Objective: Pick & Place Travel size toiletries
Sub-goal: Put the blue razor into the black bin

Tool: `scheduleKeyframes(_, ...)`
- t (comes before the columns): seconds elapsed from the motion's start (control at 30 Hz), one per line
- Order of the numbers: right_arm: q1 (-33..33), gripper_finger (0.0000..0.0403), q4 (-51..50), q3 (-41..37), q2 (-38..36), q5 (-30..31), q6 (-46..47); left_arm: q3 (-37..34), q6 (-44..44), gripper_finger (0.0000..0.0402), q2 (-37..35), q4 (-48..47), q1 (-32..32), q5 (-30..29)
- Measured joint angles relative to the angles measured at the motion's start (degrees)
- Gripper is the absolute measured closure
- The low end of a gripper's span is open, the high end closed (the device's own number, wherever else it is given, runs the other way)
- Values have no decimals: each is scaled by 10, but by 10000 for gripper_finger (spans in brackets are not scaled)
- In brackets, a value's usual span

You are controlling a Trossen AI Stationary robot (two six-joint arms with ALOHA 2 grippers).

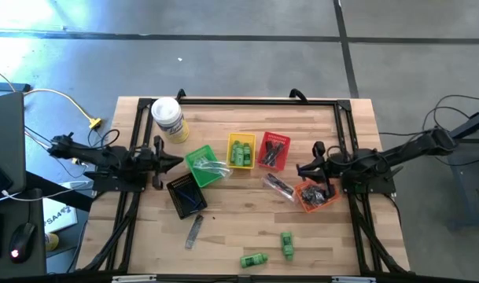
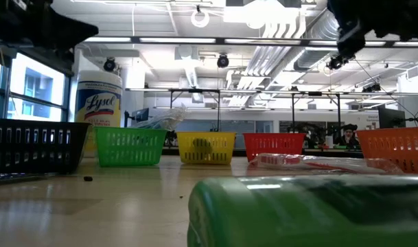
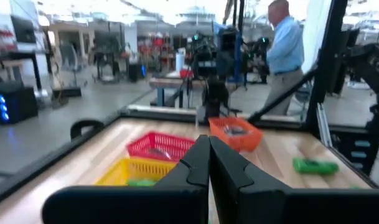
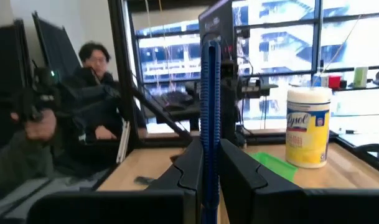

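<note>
The canister [image 2: 99, 110] label reads "Lysol". The right hand [image 4: 209, 168] grasps a blue comb [image 4: 210, 106] (long axis upright, rising between the fingers), above the orange basket [image 1: 318, 195]. The left hand [image 3: 208, 163] is clenched, empty, beside the green basket [image 1: 201, 163]. Two green bottles [image 1: 286, 244] lie on the tabletop [image 1: 239, 224].

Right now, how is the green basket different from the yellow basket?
The green basket sits turned at an angle, while the yellow basket sits nearly square to the table's edges. The green basket holds clear plastic sticks, one end poking over its rim; the yellow basket holds green mini bottles. They look the same size and kind, side by side on the wooden table.
</note>
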Motion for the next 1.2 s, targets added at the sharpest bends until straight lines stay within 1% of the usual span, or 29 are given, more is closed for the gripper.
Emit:
scheduleKeyframes(0.17, 0, 372, 21, 56, 90, -1, -19, 1, 32, 400, 82, 136, 0, 13)
scheduleKeyframes(0.23, 0, 372, 26, 78, 124, -1, -25, 10, 34, 393, 117, 166, 0, 15)
scheduleKeyframes(0.33, 0, 372, 30, 112, 173, -1, -34, 40, 34, 371, 174, 183, 0, 17)
scheduleKeyframes(0.5, 0, 373, 37, 167, 246, -12, -53, 114, 29, 315, 285, 185, 0, 19)
scheduleKeyframes(0.57, 0, 373, 51, 184, 268, -16, -63, 148, 30, 294, 331, 183, 0, 34)
scheduleKeyframes(0.63, -2, 373, 60, 200, 287, -15, -69, 186, 36, 274, 374, 185, 0, 68)
scheduleKeyframes(0.73, -9, 373, 59, 226, 314, -16, -72, 244, 58, 249, 438, 185, 0, 142)
scheduleKeyframes(0.8, -10, 373, 59, 244, 335, -18, -79, 282, 67, 235, 478, 184, 0, 171)
scheduleKeyframes(1.0, -7, 373, 60, 298, 391, -21, -94, 378, 101, 201, 574, 186, 1, 163)
scheduleKeyframes(1.2, 21, 373, 79, 336, 418, -19, -133, 435, 105, 179, 637, 186, 3, 162)
